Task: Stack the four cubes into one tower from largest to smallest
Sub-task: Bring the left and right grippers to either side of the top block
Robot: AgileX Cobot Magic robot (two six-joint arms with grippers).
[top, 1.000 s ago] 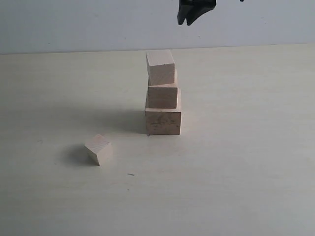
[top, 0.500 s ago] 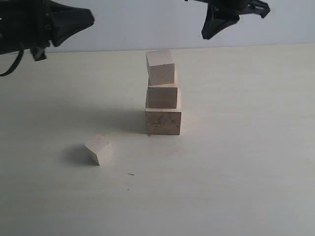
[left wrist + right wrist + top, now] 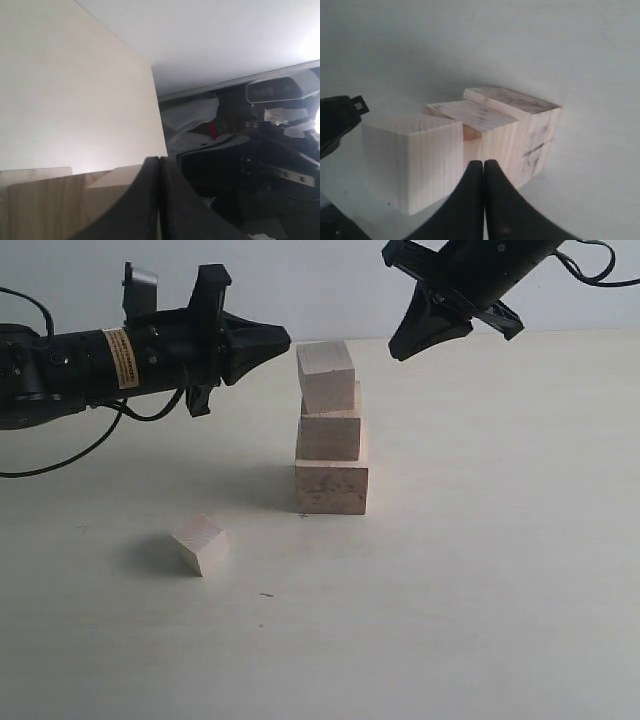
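Both arms have swung in beside the tower (image 3: 330,435), left end effector (image 3: 285,340) and right end effector (image 3: 399,348) pinched closed, empty. The smallest cube (image 3: 201,544) on the tabletop (image 3: 480,570) is yet to go on top

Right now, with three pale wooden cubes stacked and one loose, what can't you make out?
1. Exterior view: whether the left gripper touches the top pale wooden cube; depth unreadable.
2. Left wrist view: the tower is cut off by the bottom edge and partly behind the shut fingers.
3. Both wrist views: the small loose wooden cube is out of frame.
4. Exterior view: the right gripper's arm leaves the top edge.
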